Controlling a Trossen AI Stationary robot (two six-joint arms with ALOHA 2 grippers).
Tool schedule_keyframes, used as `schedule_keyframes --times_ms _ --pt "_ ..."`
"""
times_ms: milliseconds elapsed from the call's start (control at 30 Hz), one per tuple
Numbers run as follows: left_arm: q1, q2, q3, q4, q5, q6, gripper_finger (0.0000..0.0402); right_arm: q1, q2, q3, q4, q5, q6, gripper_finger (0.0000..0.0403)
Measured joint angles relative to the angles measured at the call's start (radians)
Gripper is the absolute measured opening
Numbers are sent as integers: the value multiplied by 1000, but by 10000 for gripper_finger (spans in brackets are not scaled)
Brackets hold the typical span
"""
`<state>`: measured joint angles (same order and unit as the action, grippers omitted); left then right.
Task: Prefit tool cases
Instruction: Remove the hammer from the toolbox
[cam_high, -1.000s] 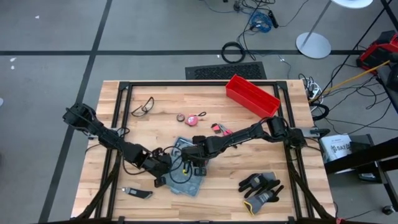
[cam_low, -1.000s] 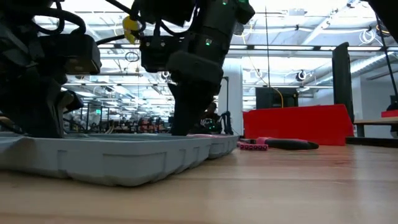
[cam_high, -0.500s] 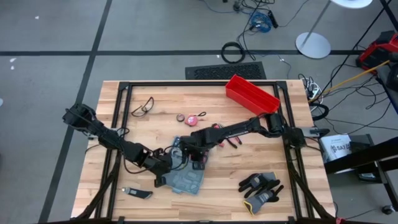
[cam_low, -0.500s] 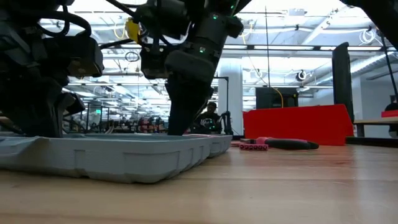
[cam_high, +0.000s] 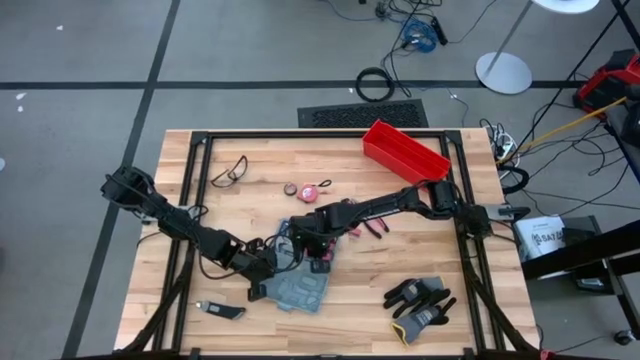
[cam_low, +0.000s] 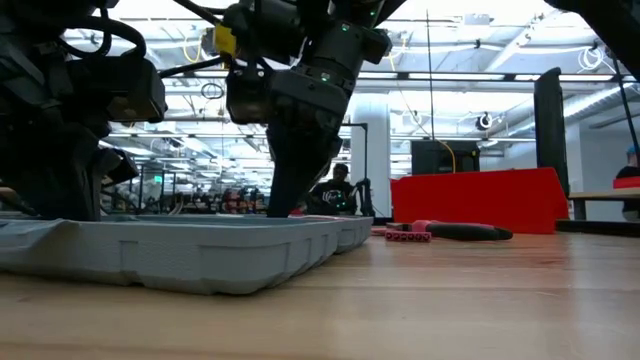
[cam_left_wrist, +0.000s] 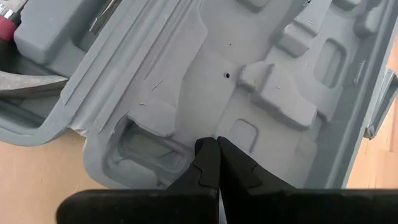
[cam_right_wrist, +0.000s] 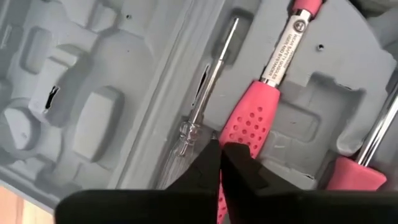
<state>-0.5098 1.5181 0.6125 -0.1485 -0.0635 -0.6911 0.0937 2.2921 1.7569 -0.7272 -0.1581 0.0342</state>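
The left gripper (cam_high: 262, 268) sat at the left edge of the open tool case (cam_high: 300, 290), fingers pressed together with nothing between them; in its wrist view the fingertips (cam_left_wrist: 214, 155) rested on the bare grey moulding beside an empty slot. The case lay spread flat on the table (cam_high: 200, 210) near its front-middle, running from the left gripper toward the right one, so each arm reached one end of it.

The right gripper (cam_high: 318, 243) came down on the case's far-right part, directly above it rather than beside it. Its fingers were also closed, and they appeared to hold nothing (the tips met just beside the tool, not around it). Under them lay a pink-handled hammer (cam_right_wrist: 267, 93) seated in its slot, its shaft running away from the fingers, with a thin clear-handled driver (cam_right_wrist: 199, 106) alongside. In my judgement the right arm was nearer the tools, and any next press would go straight down along that handle.

Farther right, loose pink-handled pliers (cam_high: 365, 226) lay on the table, apart from the case, then the red bin (cam_high: 405, 152) at the back.
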Motion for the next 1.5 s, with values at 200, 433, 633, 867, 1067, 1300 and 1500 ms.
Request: schedule_keyframes --times_ms 200,433,633,867,1067,1300,1500 --pt "0 0 0 0 12 0 1 7 0 -1 25 60 -71 55" --pt "5 1 -1 6 37 18 1 19 3 -1 84 212 -140 129" --pt "22 1 -1 6 62 21 1 17 3 38 50 223 -155 159" --pt "28 1 -1 7 70 44 1 -5 24 51 40 162 -192 141" --pt "38 1 -1 9 71 45 1 -8 76 60 34 134 -163 45" --pt "38 1 -1 8 70 53 1 0 64 59 38 126 -155 1" --pt "39 1 -1 6 78 115 1 6 45 53 44 130 -253 29"
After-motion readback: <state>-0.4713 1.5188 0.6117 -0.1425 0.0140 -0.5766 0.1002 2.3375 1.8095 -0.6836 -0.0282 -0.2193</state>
